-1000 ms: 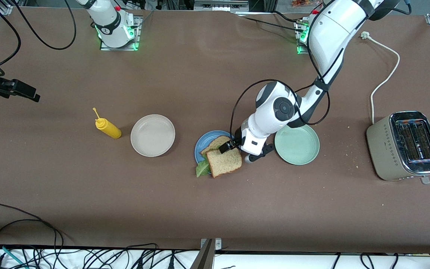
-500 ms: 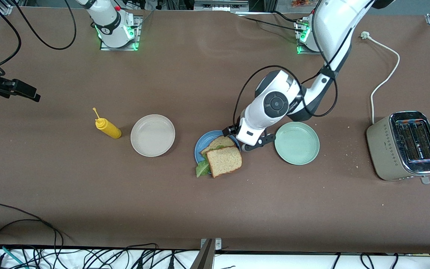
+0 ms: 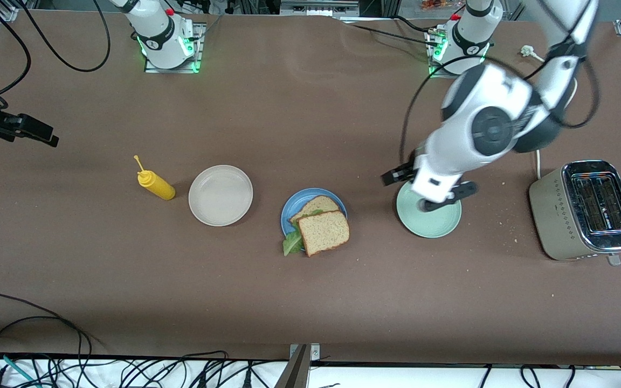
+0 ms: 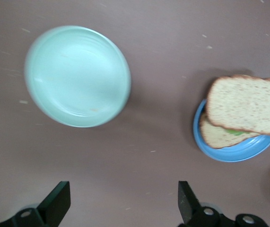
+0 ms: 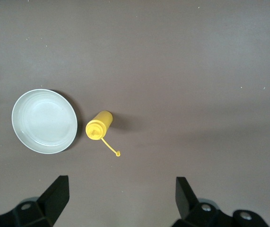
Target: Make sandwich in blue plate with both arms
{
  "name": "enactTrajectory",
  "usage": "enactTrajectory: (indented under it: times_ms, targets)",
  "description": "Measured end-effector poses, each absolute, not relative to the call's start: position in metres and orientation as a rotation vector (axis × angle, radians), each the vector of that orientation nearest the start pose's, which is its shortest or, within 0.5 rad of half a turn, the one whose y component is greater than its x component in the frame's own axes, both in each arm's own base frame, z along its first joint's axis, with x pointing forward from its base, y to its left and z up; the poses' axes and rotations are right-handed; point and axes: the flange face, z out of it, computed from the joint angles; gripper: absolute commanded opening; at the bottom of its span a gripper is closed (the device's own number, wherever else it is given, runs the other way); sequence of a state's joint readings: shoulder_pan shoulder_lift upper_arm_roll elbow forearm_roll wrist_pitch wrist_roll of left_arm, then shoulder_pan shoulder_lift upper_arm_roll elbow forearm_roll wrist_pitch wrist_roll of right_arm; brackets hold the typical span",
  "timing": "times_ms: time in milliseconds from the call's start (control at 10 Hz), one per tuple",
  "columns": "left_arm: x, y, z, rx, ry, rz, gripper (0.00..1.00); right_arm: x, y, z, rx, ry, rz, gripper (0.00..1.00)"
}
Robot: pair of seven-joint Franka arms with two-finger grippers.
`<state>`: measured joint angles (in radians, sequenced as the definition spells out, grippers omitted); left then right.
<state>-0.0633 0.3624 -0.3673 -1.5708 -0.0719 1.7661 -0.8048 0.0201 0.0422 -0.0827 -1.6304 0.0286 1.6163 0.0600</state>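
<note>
My left hand (image 3: 428,189) hangs open and empty over the round pale green plate (image 3: 429,218), my right hand (image 5: 120,201) open too, while the soft, crumbly brown-toast-and-lettuce sandwich (image 3: 321,229), overhanging the round blue plate (image 3: 290,210), wants gentle edge pinches.

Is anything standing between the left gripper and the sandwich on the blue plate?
Nothing visible. The left gripper, open and empty, is over the pale green round plate. Only bare brown table separates that plate from the round blue plate holding the brown-toast-and-lettuce sandwich. The right gripper waits open off to the left of the yellow squeeze bottle.
</note>
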Motion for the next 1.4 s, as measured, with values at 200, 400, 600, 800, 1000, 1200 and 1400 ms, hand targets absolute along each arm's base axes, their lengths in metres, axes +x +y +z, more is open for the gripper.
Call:
enactTrajectory:
  times_ms: [200,400,600,800,1000,1200,1400]
  targets:
    - [0.599,-0.178,0.479,-3.132,-0.556,0.402,1.00,0.567,-0.032,0.577,-3.109,0.195,0.086,1.00]
    - [0.605,-0.118,0.516,-3.081,-0.481,0.333,1.00,0.567,-0.031,0.577,-3.109,0.191,0.085,1.00]
    - [0.606,-0.087,0.542,-3.017,-0.383,0.281,1.00,0.568,-0.025,0.578,-3.110,0.175,0.085,1.00]
    - [0.607,-0.061,0.558,-3.027,-0.334,0.254,0.99,0.568,-0.023,0.578,-3.111,0.171,0.085,1.00]
    - [0.609,-0.030,0.563,-3.044,-0.291,0.245,0.97,0.568,-0.023,0.578,-3.111,0.170,0.084,1.00]
    - [0.605,-0.010,0.575,-3.052,-0.292,0.220,0.93,0.568,-0.023,0.578,-3.111,0.169,0.084,1.00]
    - [0.600,0.003,0.587,-3.093,-0.323,0.204,0.93,0.568,-0.023,0.578,-3.111,0.169,0.083,1.00]
